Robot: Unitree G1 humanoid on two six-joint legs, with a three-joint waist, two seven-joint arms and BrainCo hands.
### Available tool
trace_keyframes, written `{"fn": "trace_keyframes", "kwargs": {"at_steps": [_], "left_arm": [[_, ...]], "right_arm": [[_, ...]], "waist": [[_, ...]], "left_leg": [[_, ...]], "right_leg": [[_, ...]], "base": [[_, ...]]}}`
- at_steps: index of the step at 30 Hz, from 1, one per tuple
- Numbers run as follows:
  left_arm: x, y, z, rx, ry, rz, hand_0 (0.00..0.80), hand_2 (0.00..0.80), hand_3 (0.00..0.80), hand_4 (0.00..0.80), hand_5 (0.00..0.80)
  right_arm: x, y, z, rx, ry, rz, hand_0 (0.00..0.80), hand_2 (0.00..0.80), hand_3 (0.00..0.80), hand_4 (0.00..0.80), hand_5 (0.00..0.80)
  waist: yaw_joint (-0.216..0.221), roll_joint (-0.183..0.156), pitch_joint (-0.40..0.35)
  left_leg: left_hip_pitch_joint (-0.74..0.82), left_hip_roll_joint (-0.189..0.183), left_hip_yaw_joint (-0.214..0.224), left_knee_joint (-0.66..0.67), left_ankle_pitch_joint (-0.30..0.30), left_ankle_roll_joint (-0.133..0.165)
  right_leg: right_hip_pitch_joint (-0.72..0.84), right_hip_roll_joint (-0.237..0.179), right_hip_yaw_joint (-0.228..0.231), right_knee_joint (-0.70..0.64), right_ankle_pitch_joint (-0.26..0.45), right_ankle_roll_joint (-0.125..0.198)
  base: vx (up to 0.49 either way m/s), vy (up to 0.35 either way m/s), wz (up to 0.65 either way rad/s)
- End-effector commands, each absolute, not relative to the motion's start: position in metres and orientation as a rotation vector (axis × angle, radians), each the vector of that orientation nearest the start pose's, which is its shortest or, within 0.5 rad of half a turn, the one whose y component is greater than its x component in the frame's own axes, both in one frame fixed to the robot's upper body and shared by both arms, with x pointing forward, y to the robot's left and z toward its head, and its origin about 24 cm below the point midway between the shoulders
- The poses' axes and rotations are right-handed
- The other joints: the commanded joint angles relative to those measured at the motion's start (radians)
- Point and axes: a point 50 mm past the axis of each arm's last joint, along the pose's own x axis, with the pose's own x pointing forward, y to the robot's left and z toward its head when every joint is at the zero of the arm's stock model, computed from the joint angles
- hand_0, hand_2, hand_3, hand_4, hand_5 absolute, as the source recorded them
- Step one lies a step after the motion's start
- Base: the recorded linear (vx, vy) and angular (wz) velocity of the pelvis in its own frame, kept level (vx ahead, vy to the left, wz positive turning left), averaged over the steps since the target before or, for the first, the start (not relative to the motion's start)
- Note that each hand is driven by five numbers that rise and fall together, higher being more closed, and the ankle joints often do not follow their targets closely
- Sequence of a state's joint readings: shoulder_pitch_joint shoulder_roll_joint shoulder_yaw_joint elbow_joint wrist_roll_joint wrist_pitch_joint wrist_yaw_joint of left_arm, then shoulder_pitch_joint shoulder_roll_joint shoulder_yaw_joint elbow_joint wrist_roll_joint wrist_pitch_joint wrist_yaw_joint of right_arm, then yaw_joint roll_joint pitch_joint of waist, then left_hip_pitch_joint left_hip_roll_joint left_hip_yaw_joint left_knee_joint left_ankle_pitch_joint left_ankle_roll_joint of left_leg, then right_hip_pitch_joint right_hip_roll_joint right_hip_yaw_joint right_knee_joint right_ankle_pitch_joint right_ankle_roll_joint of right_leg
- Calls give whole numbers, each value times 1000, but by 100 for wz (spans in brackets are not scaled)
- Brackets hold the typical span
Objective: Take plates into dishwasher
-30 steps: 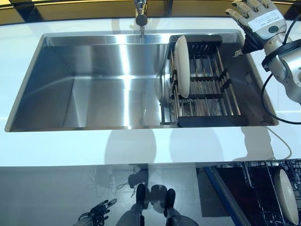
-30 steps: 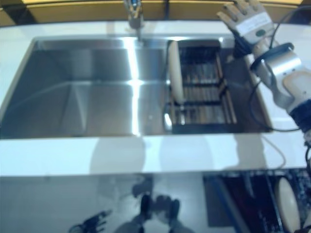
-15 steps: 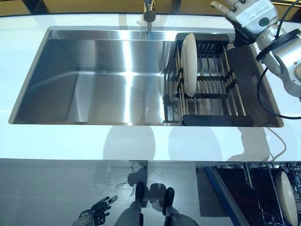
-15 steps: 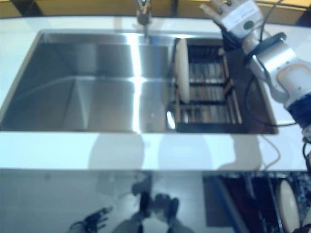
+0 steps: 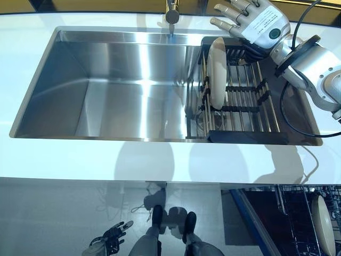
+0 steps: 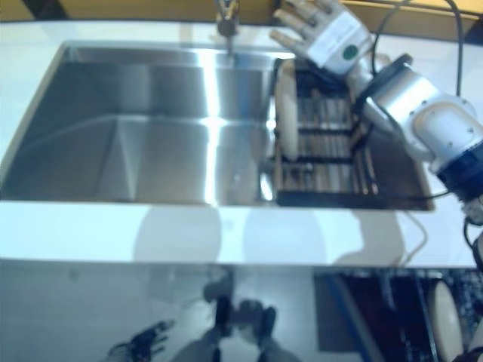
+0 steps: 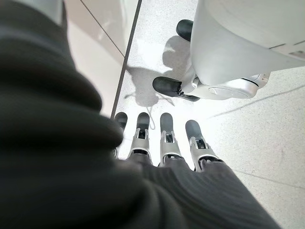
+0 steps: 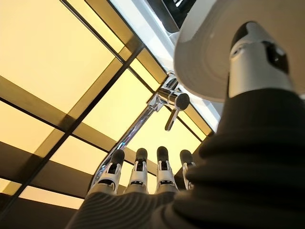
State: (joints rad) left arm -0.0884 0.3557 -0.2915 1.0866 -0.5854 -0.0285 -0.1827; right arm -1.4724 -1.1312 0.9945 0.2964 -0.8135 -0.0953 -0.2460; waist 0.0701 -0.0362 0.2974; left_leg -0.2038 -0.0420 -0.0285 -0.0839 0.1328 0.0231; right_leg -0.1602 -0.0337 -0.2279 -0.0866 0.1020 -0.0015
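Observation:
A cream plate (image 5: 216, 72) stands on edge in a dark wire rack (image 5: 246, 101) at the right end of the steel sink (image 5: 106, 90). My right hand (image 5: 250, 22) hovers open over the rack's far end, just behind and right of the plate's top, fingers spread toward the faucet (image 5: 171, 16). In the right wrist view the plate's rim (image 8: 209, 62) shows beside the thumb (image 8: 255, 52), with the straight fingers (image 8: 138, 171) past it; nothing is held. A second cream plate (image 5: 323, 224) stands in the dishwasher rack (image 5: 298, 213) at the lower right. My left hand (image 5: 109, 244) hangs low by the floor, fingers (image 7: 167, 138) straight.
A white counter (image 5: 160, 160) frames the sink on all sides. The open dishwasher drawer sits below the counter's front edge at the right. The sink's left basin holds nothing. Yellow panels (image 8: 57, 57) lie behind the faucet.
My right hand has moved left from the far right counter corner to over the rack's far end, close to the plate's top. The camera has shifted a little. The left hand stays idle.

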Motion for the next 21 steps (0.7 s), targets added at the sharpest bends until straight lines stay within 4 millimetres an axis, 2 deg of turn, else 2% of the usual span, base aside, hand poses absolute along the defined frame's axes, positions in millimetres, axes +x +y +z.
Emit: {"fn": "trace_keyframes", "kwargs": {"at_steps": [1,10,21], "left_arm": [[152,251,-130,-146,938,83,0,0,0,0,0],[155,249,-130,-153,927,84,0,0,0,0,0],[156,249,-129,-169,911,88,0,0,0,0,0]], "right_arm": [[329,-159,381,-2217,-1063,-263,0,0,0,0,0],[333,-155,375,-2246,-1028,-202,0,0,0,0,0],[338,-152,358,-2320,-970,-81,0,0,0,0,0]], "waist": [[18,-34,-23],[18,-33,-19],[20,-34,-13]], "left_leg": [[24,-8,14,-3,-88,-9],[20,-8,17,-3,-86,-11],[16,-8,18,-3,-84,-11]], "right_leg": [[25,-20,-17,-1,-53,67],[20,-21,-18,-1,-51,67],[16,-21,-22,-1,-50,66]], "base": [[0,0,0],[0,0,0],[0,0,0]]}}
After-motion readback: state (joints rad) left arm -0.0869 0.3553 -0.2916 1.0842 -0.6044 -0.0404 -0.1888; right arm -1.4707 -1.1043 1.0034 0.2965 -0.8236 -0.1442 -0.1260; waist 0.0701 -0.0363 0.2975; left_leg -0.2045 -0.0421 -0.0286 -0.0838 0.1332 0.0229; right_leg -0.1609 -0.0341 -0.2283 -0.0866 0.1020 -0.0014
